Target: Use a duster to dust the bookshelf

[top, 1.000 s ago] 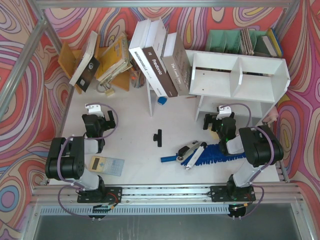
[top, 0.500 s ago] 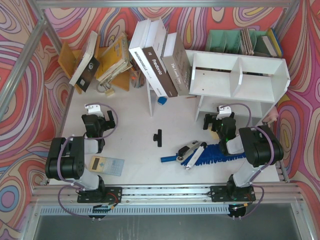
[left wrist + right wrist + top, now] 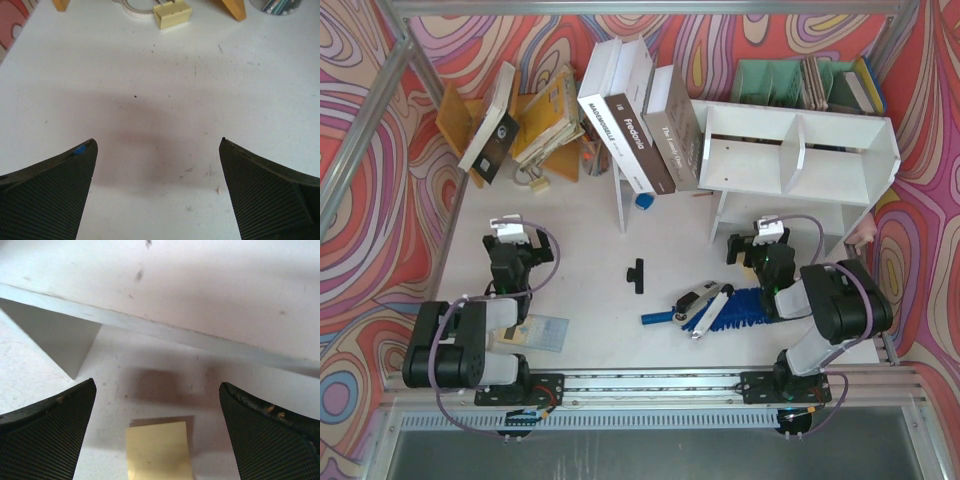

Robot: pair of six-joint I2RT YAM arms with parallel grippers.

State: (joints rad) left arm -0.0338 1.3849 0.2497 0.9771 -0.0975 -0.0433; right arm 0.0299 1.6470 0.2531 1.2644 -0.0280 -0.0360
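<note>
The white bookshelf [image 3: 800, 150] stands at the back right, and its lower board [image 3: 200, 290] fills the top of the right wrist view. The blue fluffy duster [image 3: 745, 306] lies on the table in front of the bookshelf, its slim handle [image 3: 658, 317] pointing left. My right gripper [image 3: 760, 243] [image 3: 157, 384] hovers open just beyond the duster's head, facing the shelf's underside, over a yellow sticky note [image 3: 159, 450]. At the left my other gripper [image 3: 510, 242] [image 3: 157, 142] is open above bare table, far from the duster.
Two black-and-silver tools [image 3: 705, 300] lie against the duster. A black T-shaped piece [image 3: 637, 275] sits mid-table and a calculator [image 3: 535, 330] near the left base. Books lean on a thin white board [image 3: 620, 190]. A green rack [image 3: 800, 85] stands behind the shelf. A yellow block [image 3: 172, 12] lies ahead of the left gripper.
Both arms have shifted a little toward the near edge, their elbows moving lower in the top view. Both grippers stay open and the duster has not moved.
</note>
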